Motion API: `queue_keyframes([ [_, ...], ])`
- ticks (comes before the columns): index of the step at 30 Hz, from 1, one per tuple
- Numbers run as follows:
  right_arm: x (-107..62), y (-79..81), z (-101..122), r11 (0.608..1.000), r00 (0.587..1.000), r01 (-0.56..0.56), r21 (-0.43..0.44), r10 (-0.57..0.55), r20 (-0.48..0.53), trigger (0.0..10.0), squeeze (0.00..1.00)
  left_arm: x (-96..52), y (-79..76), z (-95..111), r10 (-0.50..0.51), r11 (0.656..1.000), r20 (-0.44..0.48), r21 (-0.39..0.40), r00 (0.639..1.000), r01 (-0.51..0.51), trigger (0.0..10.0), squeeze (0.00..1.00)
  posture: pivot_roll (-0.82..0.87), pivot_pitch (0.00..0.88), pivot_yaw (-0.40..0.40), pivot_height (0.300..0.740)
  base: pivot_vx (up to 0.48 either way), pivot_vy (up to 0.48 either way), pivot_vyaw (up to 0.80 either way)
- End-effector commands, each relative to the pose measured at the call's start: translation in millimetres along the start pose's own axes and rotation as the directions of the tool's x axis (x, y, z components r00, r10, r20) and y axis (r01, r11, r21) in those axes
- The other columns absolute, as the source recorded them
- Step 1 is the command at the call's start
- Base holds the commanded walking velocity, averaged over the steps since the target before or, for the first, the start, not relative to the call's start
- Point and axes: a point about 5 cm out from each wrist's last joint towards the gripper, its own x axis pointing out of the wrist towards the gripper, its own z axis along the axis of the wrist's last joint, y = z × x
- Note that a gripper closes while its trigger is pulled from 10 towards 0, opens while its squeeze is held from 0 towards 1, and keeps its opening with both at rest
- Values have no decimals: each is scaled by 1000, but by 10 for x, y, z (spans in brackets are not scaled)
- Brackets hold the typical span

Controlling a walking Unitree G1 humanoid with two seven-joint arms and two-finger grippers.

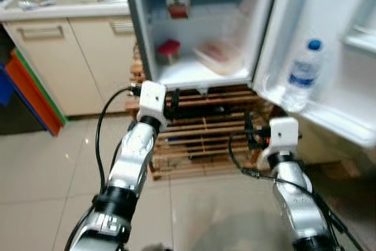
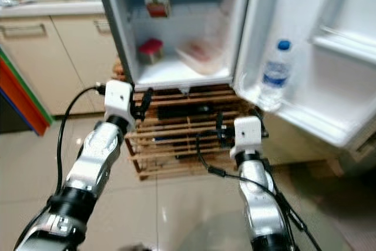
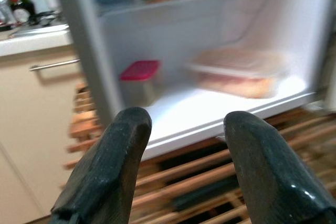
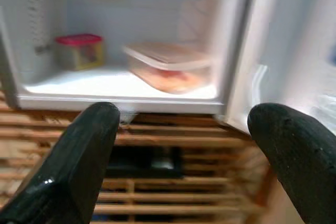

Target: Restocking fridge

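Fridge door open; both pincers spread, empty, facing btm shelf.

Glossy pale tiles cover the floor and catch soft glare. A slatted wooden pallet lies on them. On the left stand cream cabinets with bar handles under a light countertop. Orange, green and blue boards lean beside the cabinets.

Fridge open, sitting on a wooden pallet. Bottom shelf: red-lidded tub, clear food container. Water bottle upright in door rack.
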Motion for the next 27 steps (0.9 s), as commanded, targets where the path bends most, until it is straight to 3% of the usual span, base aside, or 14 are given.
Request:
queue_keyframes([
  [1, -8, -104, -13, 1000, 1000, 28, -12, -28, -6, 10000, 0, 38, -86, 67, -22, 1000, 25, -3, 999, 22, 10000, 0, -114, 0, 40, 725, 469, 0, 0],
  [15, 0, -92, 11, 1000, 1000, 25, -8, -25, 2, 10000, 0, 51, -81, 84, -20, 1000, 34, 0, 999, 20, 10000, 0, -115, 0, 40, 725, 469, 0, 0],
  [21, 53, -24, 83, 999, 1000, -18, 31, 18, 15, 10000, 0, 30, -129, 124, -48, 999, 60, 4, 997, 48, 10000, 0, -108, 0, 42, 725, 461, 0, 0],
  [27, 162, 63, 156, 995, 999, -44, 95, 42, 21, 10000, 0, -16, -201, 434, -122, 992, 145, 22, 982, 120, 10000, 0, -88, 26, 51, 725, 0, 0, 0],
])
